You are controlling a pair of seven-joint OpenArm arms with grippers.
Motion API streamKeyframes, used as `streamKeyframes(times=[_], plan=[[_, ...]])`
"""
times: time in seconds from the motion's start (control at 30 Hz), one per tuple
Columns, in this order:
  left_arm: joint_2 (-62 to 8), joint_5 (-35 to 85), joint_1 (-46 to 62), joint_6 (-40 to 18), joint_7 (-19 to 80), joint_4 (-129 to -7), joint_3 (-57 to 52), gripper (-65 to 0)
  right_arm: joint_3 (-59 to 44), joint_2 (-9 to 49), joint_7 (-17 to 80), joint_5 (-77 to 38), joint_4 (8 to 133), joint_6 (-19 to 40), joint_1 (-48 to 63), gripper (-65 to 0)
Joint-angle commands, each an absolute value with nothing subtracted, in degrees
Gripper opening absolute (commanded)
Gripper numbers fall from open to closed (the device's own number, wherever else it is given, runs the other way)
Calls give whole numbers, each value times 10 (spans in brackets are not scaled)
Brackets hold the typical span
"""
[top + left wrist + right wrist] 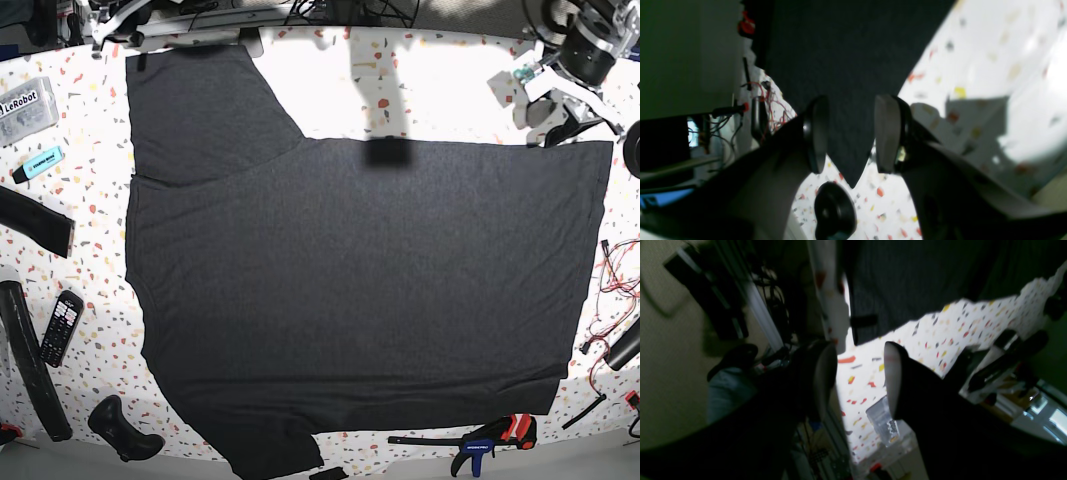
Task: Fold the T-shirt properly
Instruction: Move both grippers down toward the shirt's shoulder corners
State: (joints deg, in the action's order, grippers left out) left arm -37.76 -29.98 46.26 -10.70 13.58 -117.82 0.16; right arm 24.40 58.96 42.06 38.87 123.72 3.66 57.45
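We watch both grippers, left gripper (848, 133) and right gripper (860, 380), gaping empty; T-shirt (360, 290) may bunch (loose fabric).

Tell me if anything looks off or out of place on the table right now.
The T-shirt lies flat but not squarely: one sleeve spreads at the top left, while the other hangs at the bottom edge. A clamp, a remote and a marker pen crowd the cloth's edges.
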Motion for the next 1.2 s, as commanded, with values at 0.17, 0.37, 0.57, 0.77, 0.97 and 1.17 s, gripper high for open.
streamKeyframes(times=[0.17,0.37,0.57,0.77,0.97,1.17], plan=[[-400,-309,400,-95,134,-1090,-1,-433,243,595,423,394,1246,30,580,-377],[-412,-300,363,-123,130,-998,2,-433,243,595,425,394,1246,30,580,-377],[-422,-300,354,-122,60,-936,12,-433,243,595,425,394,1246,30,580,-377],[-418,-300,307,-120,59,-889,12,-433,243,595,425,411,1246,30,580,-377],[-417,-274,267,-125,55,-830,12,-433,243,595,425,416,1246,30,580,-377],[-407,-274,263,-127,27,-809,12,-433,243,595,407,415,1246,29,579,-377]])
